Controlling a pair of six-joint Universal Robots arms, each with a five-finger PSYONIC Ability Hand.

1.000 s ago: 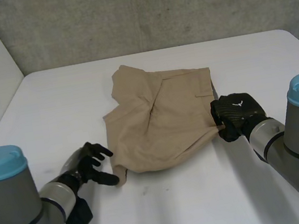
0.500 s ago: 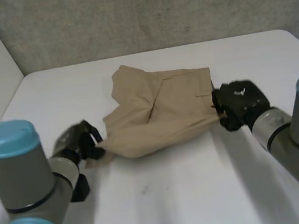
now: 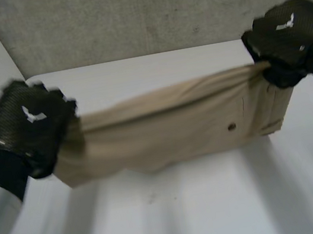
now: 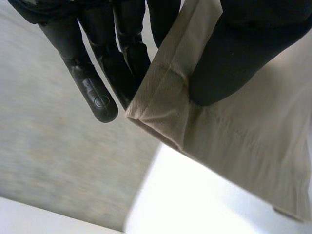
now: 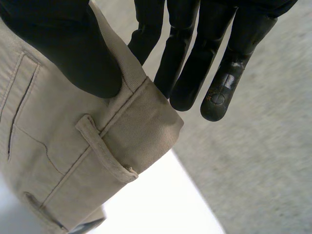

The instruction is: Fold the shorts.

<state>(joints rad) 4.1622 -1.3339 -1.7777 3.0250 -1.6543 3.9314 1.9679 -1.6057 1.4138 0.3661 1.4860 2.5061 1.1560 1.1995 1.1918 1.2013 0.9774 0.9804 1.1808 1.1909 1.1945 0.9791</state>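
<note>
While the tan cotton shorts (image 3: 170,129) hang stretched between the two black hands, their long axis runs nearly straight across the frame. It goes from the left hand (image 3: 24,133) at middle left to the right hand (image 3: 288,41) at upper right, rising slightly toward the right. Both hands are clamped on the cloth. In the left wrist view the thumb (image 4: 243,44) presses a hemmed corner of the shorts (image 4: 234,141) against the fingers (image 4: 92,87) behind it. In the right wrist view the thumb (image 5: 63,48) pins the end of the waistband (image 5: 146,117), just beside a belt loop (image 5: 105,156), against the fingers behind. The garment drapes down from that taut upper edge over the white table (image 3: 179,215). Whether its lower edge touches the surface I cannot tell. Each hand holds one end, so neither is nearer. Any fold will likely form along this side-to-side line, and both arms would need to travel together to keep the edge level.
</note>
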